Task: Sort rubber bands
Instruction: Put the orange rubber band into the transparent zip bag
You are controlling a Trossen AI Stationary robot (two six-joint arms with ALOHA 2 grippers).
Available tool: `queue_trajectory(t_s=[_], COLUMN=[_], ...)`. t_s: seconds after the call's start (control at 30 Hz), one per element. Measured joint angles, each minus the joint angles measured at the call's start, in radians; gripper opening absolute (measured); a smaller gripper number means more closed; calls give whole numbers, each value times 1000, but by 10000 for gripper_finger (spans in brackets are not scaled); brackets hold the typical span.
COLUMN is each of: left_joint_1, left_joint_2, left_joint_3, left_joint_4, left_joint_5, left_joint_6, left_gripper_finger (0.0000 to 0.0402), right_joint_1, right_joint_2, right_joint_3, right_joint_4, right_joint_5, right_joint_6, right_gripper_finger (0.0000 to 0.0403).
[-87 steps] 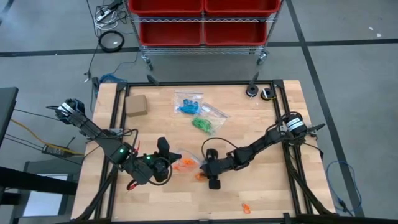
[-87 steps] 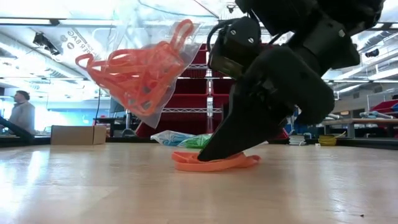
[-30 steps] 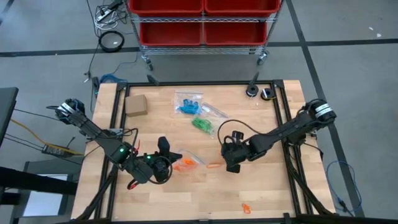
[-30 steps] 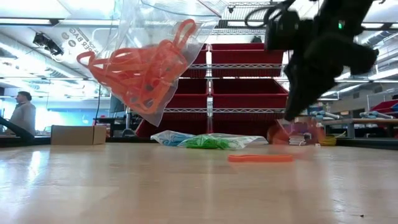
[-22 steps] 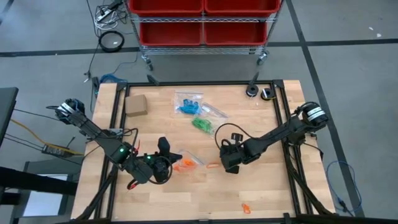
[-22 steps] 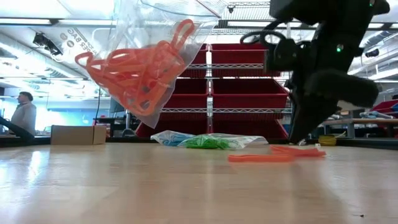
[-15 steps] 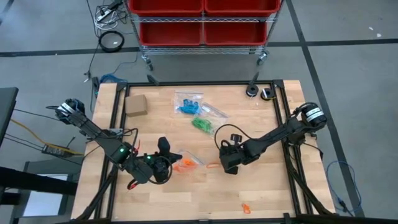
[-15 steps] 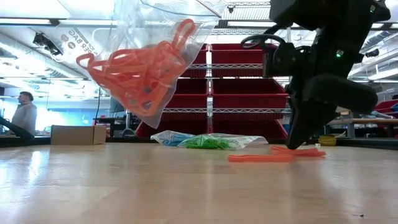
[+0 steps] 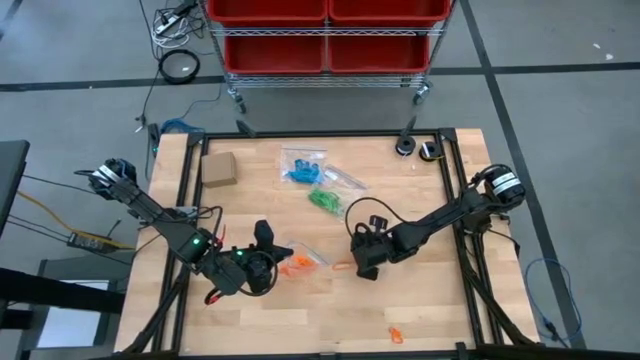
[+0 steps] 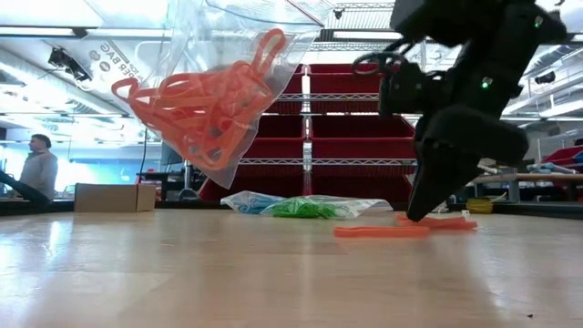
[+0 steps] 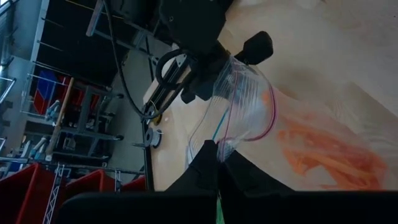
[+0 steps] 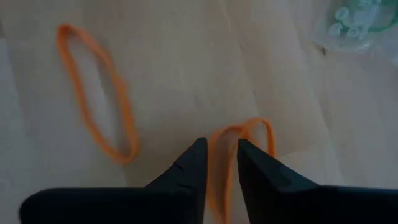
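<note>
1. Left tool (image 11: 219, 163) is clenched on the top edge of a clear zip bag (image 10: 214, 100), holding it up off the bench (image 9: 440, 310). The bag's loaded with orange rubber bands (image 10: 205, 105) and its mouth looks partly open in the left wrist view.
2. Right tool (image 12: 217, 163) is down at the bench mid-table, tips slightly parted and straddling one side of an orange band (image 12: 239, 146). It doesn't look properly gripped, the band lies flat on the wood.
3. A second loose orange band (image 12: 96, 93) lies just beside it, apart from the tips.
4. Bags of blue bands (image 9: 303, 168) and green bands (image 9: 325, 199) sit further back, and one stray orange band (image 9: 396, 334) is near the front edge.
5. What could go wrong, I reckon: a thin flat band can slip out when the tips close, or they scrape the wood and flick it away.
6. Also the hanging bag is floppy, so a narrow mouth could mean the band misses it.
</note>
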Motion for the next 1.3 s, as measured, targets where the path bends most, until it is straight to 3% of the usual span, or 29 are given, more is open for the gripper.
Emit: queue_trajectory(t_s=[0.2, 0.43, 0.53, 0.83, 0.93, 1.07, 1.3], left_joint_1=[0, 0, 0, 0, 0, 0, 0], left_joint_2=[0, 0, 0, 0, 0, 0, 0], left_joint_3=[0, 0, 0, 0, 0, 0, 0], left_joint_4=[0, 0, 0, -1, 0, 0, 1], left_joint_5=[0, 0, 0, 0, 0, 0, 0], left_joint_6=[0, 0, 0, 0, 0, 0, 0], left_gripper_finger=[5, 5, 5, 5, 5, 5, 5], right_joint_1=[-42, -58, -54, -6, -3, -4, -3], right_joint_2=[-4, -7, -22, -210, -272, -318, -328], right_joint_3=[-74, -113, -111, -103, -102, -102, -102], right_joint_4=[102, 221, 221, 213, 156, 42, 12], right_joint_5=[7, 14, 18, 60, 60, 63, 77], right_joint_6=[26, -61, -68, -83, -61, -5, 37], right_gripper_finger=[91, 10, 6, 3, 19, 73, 148])
